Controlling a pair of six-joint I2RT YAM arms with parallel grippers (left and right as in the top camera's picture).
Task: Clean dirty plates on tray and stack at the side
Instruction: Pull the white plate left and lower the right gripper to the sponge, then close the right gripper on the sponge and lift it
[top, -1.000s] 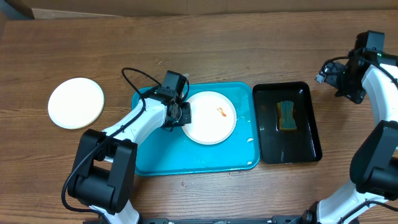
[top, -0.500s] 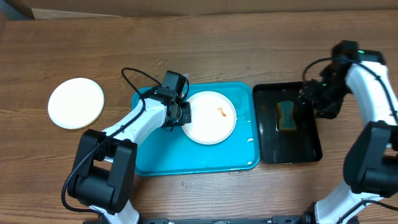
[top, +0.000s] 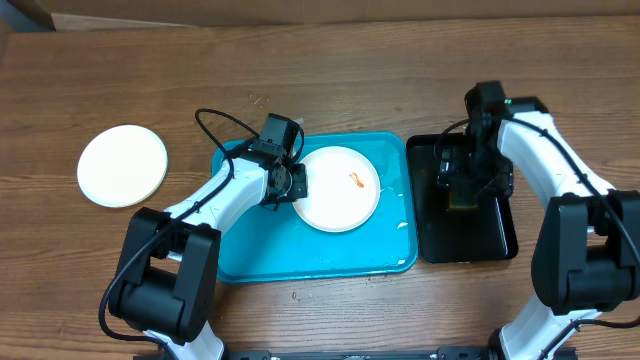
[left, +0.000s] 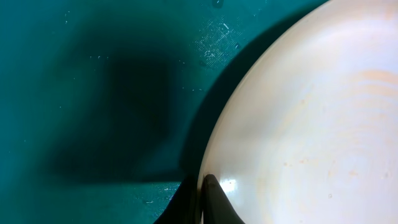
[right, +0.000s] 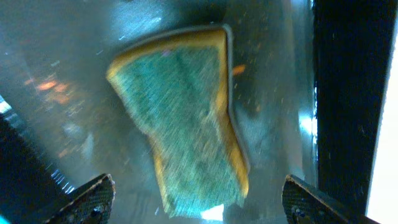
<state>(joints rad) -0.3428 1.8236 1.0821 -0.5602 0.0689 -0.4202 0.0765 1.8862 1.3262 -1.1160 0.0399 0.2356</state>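
Wood table (top: 350, 60): left gripper (top: 295, 186) pinching dirty plate (top: 335, 195) rim, tray (top: 300, 262) centre; right gripper (top: 462, 182) wide open above sponge (right: 186, 124), black tray (top: 500, 238).

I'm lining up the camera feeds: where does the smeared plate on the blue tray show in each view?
Overhead: plate mid-picture on the blue tray, left gripper at its left rim.
Left wrist: plate fills the right half, a fingertip on its lower rim.
Right wrist: not in it; only a sponge in the black tray.
Shared landmark: the blue tray, in overhead and left wrist.
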